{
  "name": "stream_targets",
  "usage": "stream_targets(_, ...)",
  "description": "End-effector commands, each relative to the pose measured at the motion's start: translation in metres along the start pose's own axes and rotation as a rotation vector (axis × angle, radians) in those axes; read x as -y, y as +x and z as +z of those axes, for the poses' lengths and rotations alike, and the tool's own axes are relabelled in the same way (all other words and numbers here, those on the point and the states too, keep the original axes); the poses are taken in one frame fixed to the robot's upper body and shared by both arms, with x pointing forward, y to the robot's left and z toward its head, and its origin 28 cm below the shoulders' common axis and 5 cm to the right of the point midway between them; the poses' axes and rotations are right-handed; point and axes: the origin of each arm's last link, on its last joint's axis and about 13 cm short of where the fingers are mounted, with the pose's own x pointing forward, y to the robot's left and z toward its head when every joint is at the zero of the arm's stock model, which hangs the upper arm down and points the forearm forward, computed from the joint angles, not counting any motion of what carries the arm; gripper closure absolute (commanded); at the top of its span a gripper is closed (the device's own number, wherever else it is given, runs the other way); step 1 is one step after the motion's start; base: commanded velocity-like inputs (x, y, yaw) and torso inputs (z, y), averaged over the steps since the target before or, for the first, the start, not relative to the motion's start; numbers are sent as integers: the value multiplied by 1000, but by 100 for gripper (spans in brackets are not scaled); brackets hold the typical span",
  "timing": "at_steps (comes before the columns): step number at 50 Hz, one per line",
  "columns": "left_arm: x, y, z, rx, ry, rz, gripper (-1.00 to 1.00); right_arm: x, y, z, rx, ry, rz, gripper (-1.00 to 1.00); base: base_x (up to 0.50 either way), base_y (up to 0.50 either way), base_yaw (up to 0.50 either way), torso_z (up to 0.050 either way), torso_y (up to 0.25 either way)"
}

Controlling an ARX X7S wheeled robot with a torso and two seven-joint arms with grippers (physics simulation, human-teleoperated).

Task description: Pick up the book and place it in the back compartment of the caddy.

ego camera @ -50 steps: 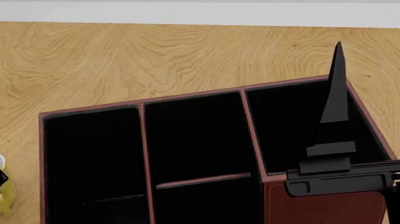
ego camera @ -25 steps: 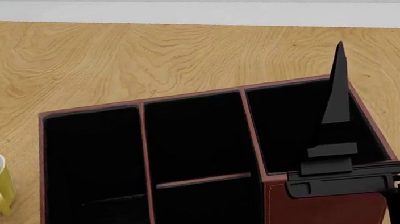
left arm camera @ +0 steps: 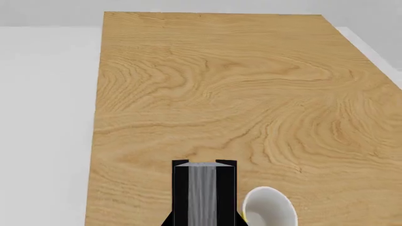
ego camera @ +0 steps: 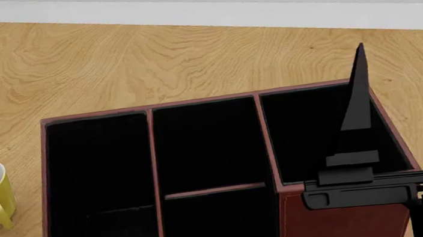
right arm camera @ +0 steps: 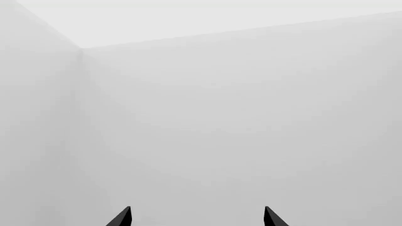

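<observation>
Closed on the book (left arm camera: 203,197) at the left gripper (left arm camera: 203,165): white page edge facing the wrist camera, black fingers flat against both covers. Judged a carry grip, keeping the thin book on edge for a narrow slot. Held above bare bench (left arm camera: 213,94) close to the yellow mug (left arm camera: 269,209), outside the caddy (ego camera: 345,217) and out of the head view.

Open at the right gripper (right arm camera: 196,216): fingertips well apart, nothing between them, pointed at a white wall (right arm camera: 238,117). Parked upright at the caddy's right side, apparently to leave the route clear.

Empty at the back compartment (ego camera: 218,224), the longer slot of the middle column; placement not yet done.

Against the frame one second ago: left arm gone from the head view's left edge, mug uncovered and in full sight. Caddy and right gripper unchanged.
</observation>
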Motion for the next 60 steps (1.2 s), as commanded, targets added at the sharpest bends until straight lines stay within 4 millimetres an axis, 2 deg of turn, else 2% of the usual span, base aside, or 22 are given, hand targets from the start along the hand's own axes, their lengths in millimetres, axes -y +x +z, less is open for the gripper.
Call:
stream_targets(1,-4,-33,12,56,-42,-172,100,-1,-1,3,11,-1,-10,-100,0,0,0,0,0)
stream_targets(7,-9,-61,19,137,25,-338,100,-2,-1,2,10,-2,-7,-100,0,0,0,0,2)
stream_targets(9,-12,-71,20,245,72,-343,100,-2,-1,2,9,-3,-6,-100,0,0,0,0,5)
stream_targets(11,-15,-79,24,241,77,-393,100,-2,-1,2,9,-3,-4,-100,0,0,0,0,0)
stream_targets(19,-25,-100,38,333,77,-463,100,-4,-1,2,9,-2,2,-100,0,0,0,0,1)
stream_targets(21,-25,-105,39,467,86,-446,100,-4,0,2,8,-2,3,-100,0,0,0,0,0)
stream_targets(24,-27,-109,39,496,94,-475,100,-4,0,2,8,-3,4,-100,0,0,0,5,3)
stream_targets(25,-28,-114,42,563,102,-490,100,-4,0,2,8,-3,4,-100,0,0,0,0,0)
stream_targets(29,-29,-122,46,575,163,-574,100,-4,0,3,9,-3,2,-100,0,0,0,0,0)
stream_targets(32,-28,-125,50,597,180,-590,100,-4,-1,3,10,-3,2,-100,0,0,0,0,3)
stream_targets(39,-29,-131,50,592,280,-749,100,-3,-1,3,10,-4,-3,-100,0,0,0,0,0)
stream_targets(43,-30,-135,50,621,270,-845,100,-3,-1,4,10,-3,-4,-100,0,0,0,0,3)
stream_targets(49,-31,-141,52,677,264,-896,100,-3,0,3,9,-5,-4,-100,0,0,0,0,2)
stream_targets(53,-25,-141,50,823,387,-852,100,-3,0,2,6,-5,-5,-100,0,0,0,0,2)
stream_targets(60,-20,-144,59,871,453,-891,100,-3,1,1,2,-6,-3,-100,0,0,0,0,1)
